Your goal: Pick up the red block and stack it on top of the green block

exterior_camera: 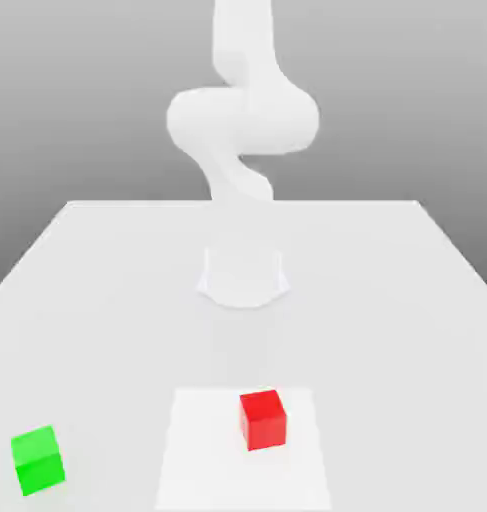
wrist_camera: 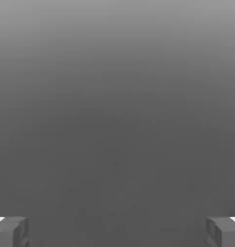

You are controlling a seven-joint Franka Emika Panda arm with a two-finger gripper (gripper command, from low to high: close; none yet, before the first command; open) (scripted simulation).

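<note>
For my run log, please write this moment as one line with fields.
stage: not started | gripper: open, empty | red block: on table, untouched | green block: on table, apart, toward exterior view's left

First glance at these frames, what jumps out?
Two saturated cubes on an all-white table: the red block near the front centre, on a slightly brighter square patch, and the green block apart from it at the exterior view's front left corner. Behind them the pale arm rises from its round base at mid-table. In the hand view the gripper stands wide open with nothing between its fingertips.
</note>
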